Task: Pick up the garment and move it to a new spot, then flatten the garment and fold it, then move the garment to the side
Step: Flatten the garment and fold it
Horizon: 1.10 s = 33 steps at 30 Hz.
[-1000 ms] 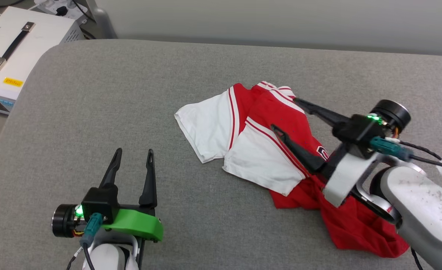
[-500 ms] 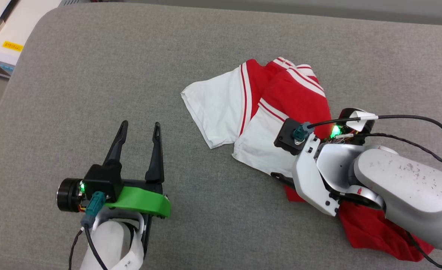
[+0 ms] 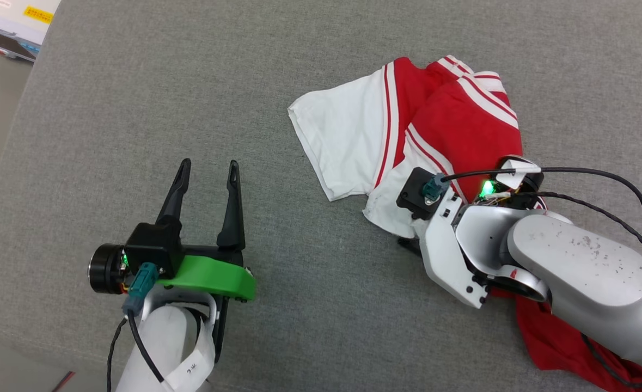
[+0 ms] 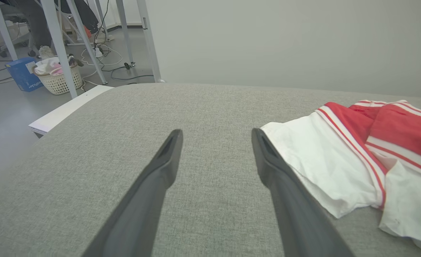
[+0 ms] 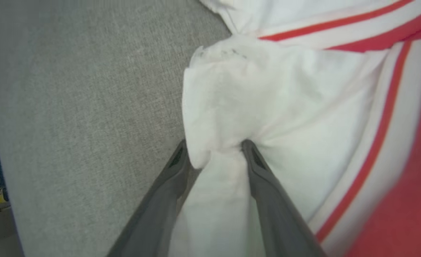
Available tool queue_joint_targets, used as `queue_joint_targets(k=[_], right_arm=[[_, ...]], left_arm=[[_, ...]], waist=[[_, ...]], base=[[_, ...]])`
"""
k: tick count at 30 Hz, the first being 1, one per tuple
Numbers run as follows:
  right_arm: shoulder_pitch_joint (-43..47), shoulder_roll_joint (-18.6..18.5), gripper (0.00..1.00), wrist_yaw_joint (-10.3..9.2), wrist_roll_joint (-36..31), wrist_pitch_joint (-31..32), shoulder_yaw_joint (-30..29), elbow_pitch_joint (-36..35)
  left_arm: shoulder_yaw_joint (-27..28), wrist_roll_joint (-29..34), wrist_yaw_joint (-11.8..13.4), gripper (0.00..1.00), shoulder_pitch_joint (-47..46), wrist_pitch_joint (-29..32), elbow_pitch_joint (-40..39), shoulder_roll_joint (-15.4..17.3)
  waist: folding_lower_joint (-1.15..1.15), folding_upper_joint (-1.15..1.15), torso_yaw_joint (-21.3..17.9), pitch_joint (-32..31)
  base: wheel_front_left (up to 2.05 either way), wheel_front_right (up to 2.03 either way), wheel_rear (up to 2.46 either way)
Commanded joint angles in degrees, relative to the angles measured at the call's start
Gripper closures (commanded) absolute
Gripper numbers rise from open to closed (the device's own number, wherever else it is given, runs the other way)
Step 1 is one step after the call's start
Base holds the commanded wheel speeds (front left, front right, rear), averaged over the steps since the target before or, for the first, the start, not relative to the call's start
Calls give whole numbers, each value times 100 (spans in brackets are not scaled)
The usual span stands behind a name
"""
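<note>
head view: the garment (image 3: 451, 130) lies crumpled on the right half of the grey worktop (image 3: 190, 81). one white sleeve is spread flat toward the middle. red cloth with red-and-white striped trim is heaped on the far side. more red cloth trails to the near right corner, under the right arm (image 3: 582, 272). that arm's wrist sits over the near white sleeve and hides its fingers from above.

in the right wrist view, the right end effector (image 5: 214, 144) has a bunched fold of that white sleeve between its two fingers. the cloth touches both fingers and narrows where the tips press it, and the end effector is still closing on the garment, at a medium gap. a red stripe runs past on the right, and bare grey worktop lies to the left.

the left end effector (image 3: 209, 163) hovers over bare worktop, well apart from the garment in the head view. its fingers are spread wide with nothing between them, and a green bracket (image 3: 212, 275) sits at its wrist. in the left wrist view, the sleeve edge lies just beside the right-hand finger.

a white box with a yellow label (image 3: 10, 16) sits past the far left corner. the left wrist view also takes in a pale wall (image 4: 285, 39), metal legs (image 4: 56, 43), a woven basket (image 4: 58, 78) and a blue box (image 4: 23, 73) on the floor.
</note>
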Motion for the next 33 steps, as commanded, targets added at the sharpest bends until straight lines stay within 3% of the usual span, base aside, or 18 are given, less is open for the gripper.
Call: queue_joint_targets(k=[1, 9, 14, 24, 33], right_arm=[[368, 16, 100, 2, 55, -68, 201, 115], [336, -164, 100, 2, 510, -1581, 184, -140], [559, -415, 100, 2, 992, -2383, -160, -473], [1392, -1055, 100, 2, 1777, -3716, -1785, -578], [2187, -1397, 100, 2, 2396, -4420, -3321, 665]], left_arm=[[6, -10, 31, 0, -42, -34, 28, -25], [43, 91, 17, 0, 253, -34, 105, -26], [68, 168, -12, 0, 451, -34, 106, -26], [172, 245, -60, 0, 675, -34, 60, -26], [185, 268, -109, 0, 599, -34, 22, -26]], waist=[[-1, 0, -19, -87], [-1, 0, -281, -702], [-1, 0, -492, -983], [-1, 0, -921, -1123], [-1, 0, -1067, -947]], base=[[0, 0, 0], [0, 0, 0], [0, 0, 0], [0, 0, 0], [0, 0, 0]])
